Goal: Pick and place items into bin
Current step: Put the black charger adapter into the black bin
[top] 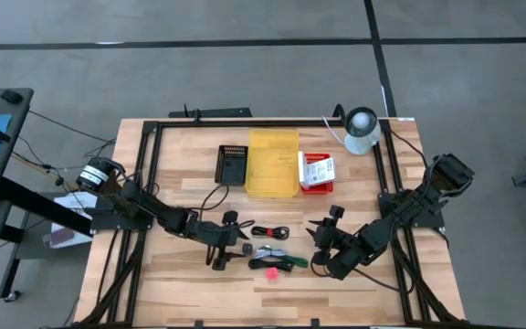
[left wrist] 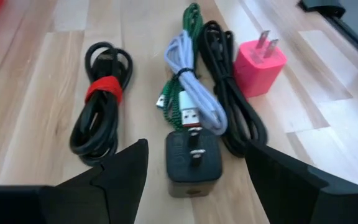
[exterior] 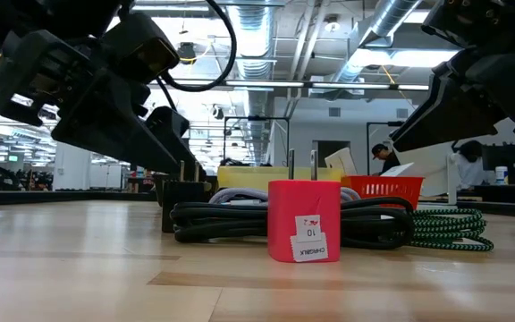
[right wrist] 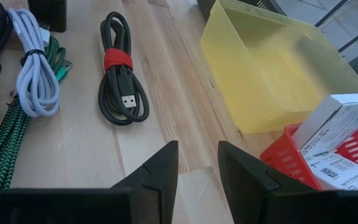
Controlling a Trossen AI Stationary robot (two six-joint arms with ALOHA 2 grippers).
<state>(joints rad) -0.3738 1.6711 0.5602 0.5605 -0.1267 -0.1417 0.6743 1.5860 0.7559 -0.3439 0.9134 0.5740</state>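
Four bundled cables lie on the bench: one black cable with a red strap (left wrist: 99, 106), one white cable (left wrist: 188, 68), one green braided cable (right wrist: 8, 134) and one plain black cable (left wrist: 232, 102). There are two plug blocks, one pink charger (left wrist: 260, 62) and one black charger (left wrist: 190, 163). Three containers stand behind them: one yellow bin (top: 273, 163), one black basket (top: 233, 164) and one red basket (top: 317, 174) holding white boxes (right wrist: 344, 134). One white round object (top: 362, 128) sits at the corner.

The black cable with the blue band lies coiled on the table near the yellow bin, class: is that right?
Not quite: the band around the coiled black cable is red, not blue, as the right wrist view shows. The cable does lie on the table near the yellow bin.
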